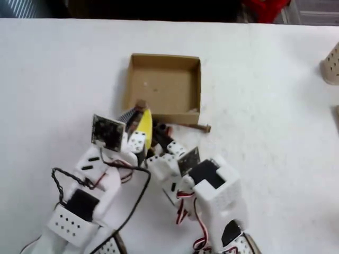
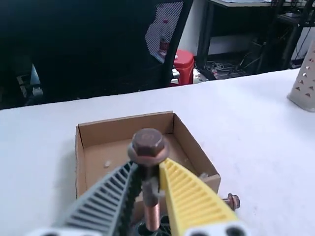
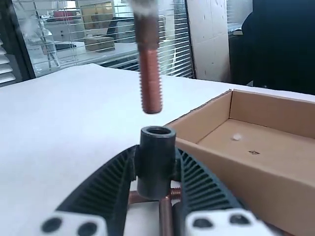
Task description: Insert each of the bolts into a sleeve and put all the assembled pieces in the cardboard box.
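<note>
My left gripper (image 2: 147, 173), with one grey and one yellow finger, is shut on a copper bolt (image 2: 148, 145) and holds it upright, head up, just in front of the cardboard box (image 2: 93, 147). My right gripper (image 3: 156, 162) is shut on a black sleeve (image 3: 156, 147), which stands upright with its bore open. The bolt's threaded end (image 3: 149, 73) hangs a short gap above that bore. In the high view both grippers meet at the box's near wall (image 1: 164, 117). Another bolt (image 1: 197, 127) lies on the table beside the box.
The box floor (image 1: 161, 84) holds only a few crumbs. Copper bolt shanks (image 3: 166, 216) lie on the table under my right gripper. A beige perforated holder (image 1: 331, 63) stands at the far right edge. A black cable (image 1: 132, 201) loops between the arms.
</note>
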You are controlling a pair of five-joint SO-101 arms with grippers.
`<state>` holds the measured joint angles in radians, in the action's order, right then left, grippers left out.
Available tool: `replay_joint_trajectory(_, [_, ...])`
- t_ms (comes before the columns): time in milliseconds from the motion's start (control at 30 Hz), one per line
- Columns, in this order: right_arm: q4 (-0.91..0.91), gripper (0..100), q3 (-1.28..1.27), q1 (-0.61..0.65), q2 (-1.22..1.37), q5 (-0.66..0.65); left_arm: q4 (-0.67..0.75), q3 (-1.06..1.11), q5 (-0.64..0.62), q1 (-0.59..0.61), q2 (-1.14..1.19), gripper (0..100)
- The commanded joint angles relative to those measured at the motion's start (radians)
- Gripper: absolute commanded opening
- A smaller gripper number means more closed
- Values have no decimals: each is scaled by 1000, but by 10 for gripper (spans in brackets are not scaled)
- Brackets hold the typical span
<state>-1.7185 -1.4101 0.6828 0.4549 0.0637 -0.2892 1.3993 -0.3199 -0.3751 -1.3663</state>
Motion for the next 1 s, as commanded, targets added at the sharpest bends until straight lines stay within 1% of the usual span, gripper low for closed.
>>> replay_joint_trajectory(0, [-28, 17, -3, -10, -44, 2, 43, -34, -43, 47, 2, 21])
replay_joint_trajectory(67, [-30, 17, -3, -10, -44, 2, 46, 2, -15, 44, 1, 21])
replay_joint_trajectory(167, [-30, 17, -3, -10, -44, 2, 49, 35, 89, 13, -2, 21])
replay_joint_trajectory(300, [-30, 17, -3, -8, -44, 2, 44, 40, 115, -4, -2, 21])
replay_joint_trajectory(633, [-31, 17, -17, -5, -51, 2, 52, 41, 106, -5, 1, 21])
replay_joint_trajectory(700, [-31, 17, -17, -5, -51, 2, 54, 37, 66, -5, 1, 21])
replay_joint_trajectory(767, [-31, 17, -17, -5, -50, 2, 86, 35, 8, -2, 1, 21])
replay_joint_trajectory(967, [-31, 17, -17, -5, -51, 2, 94, 41, -6, -4, 2, 21])
